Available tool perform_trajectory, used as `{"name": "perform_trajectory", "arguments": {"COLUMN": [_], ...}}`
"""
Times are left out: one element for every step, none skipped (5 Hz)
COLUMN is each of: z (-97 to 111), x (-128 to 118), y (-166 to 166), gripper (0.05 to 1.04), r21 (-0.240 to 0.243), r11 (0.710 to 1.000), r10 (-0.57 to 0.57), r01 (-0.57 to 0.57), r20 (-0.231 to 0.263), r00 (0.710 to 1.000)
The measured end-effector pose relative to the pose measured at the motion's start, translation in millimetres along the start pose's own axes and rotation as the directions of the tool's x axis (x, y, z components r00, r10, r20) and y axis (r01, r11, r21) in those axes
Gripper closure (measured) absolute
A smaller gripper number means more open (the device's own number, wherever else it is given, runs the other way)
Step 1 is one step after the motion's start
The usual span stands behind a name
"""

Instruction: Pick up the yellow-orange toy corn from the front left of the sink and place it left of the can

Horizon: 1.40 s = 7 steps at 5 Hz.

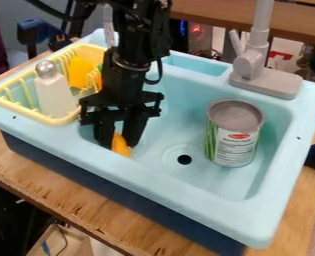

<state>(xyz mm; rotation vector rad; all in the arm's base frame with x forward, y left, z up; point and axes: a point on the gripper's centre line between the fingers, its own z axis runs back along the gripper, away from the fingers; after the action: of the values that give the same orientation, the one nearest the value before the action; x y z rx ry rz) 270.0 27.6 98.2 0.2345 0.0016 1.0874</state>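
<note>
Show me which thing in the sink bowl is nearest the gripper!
The orange one, right at the gripper. The big round can stands farther off, beyond the drain.

Bright, diffuse light casts soft shadows

Print stands on the upright cylindrical metal can with a grey top [234, 131] in the light-blue plastic sink [186, 172]. Its white paper label [236, 149] bears a small red oval emblem [239, 136] with pale lettering, a dark heading line under it, and rows of small dark print lower down. These rows are too small to make out.
</note>
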Motion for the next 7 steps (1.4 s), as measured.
{"name": "perform_trajectory", "arguments": {"z": [2, 17, 43, 68, 85, 78, 58], "x": [-1, 3, 12, 18, 17, 18, 17], "y": [0, 2, 7, 4, -11, -32, -51], "gripper": [0.582, 0.581, 0.581, 0.581, 0.581, 0.581, 0.582], "r21": [-0.025, -0.078, -0.069, -0.062, -0.088, -0.146, -0.170], "r11": [1.000, 0.988, 0.935, 0.812, 0.625, 0.478, 0.386], "r10": [0.001, -0.126, -0.336, -0.561, -0.741, -0.827, -0.882], "r01": [-0.001, 0.131, 0.347, 0.581, 0.776, 0.866, 0.907], "r20": [0.009, 0.059, 0.134, 0.191, 0.244, 0.257, 0.220], "r00": [1.000, 0.990, 0.932, 0.805, 0.625, 0.500, 0.417]}}
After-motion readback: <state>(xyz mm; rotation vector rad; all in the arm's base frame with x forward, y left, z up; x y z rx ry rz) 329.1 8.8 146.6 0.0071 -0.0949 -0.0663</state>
